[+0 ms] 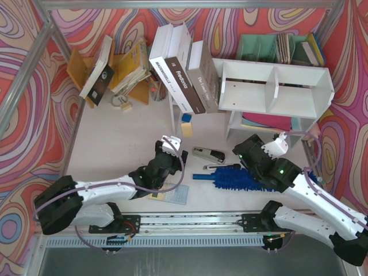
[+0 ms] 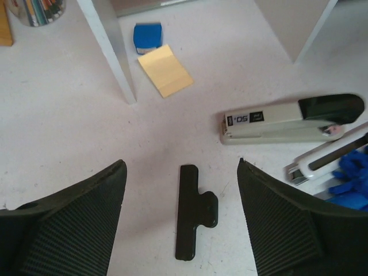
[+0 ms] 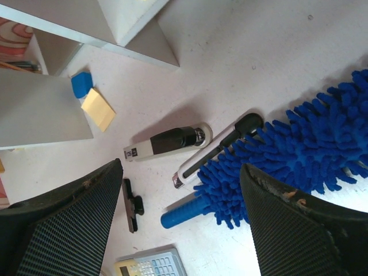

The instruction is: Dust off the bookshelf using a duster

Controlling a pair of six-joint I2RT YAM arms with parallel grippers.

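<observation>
- Swirl-patterned walls around a pale tabletop [image 1: 126, 135].
- Finds the duster [image 1: 233, 177] flat on the tabletop, in front of the bookshelf [image 1: 275, 83] and apart from it.
- Runs left to right along its long axis: slim handle pointing left, fluffy blue head reaching right under the right arm.
- Lies just beside a stapler [image 1: 208, 154], on the nearer side.
- Shows the left fingers [image 2: 69, 230] spread apart above a black clip [image 2: 192, 213], clamping nothing.
- Shows the right fingers [image 3: 63, 230] likewise apart, near the fluffy head, holding nothing.
</observation>
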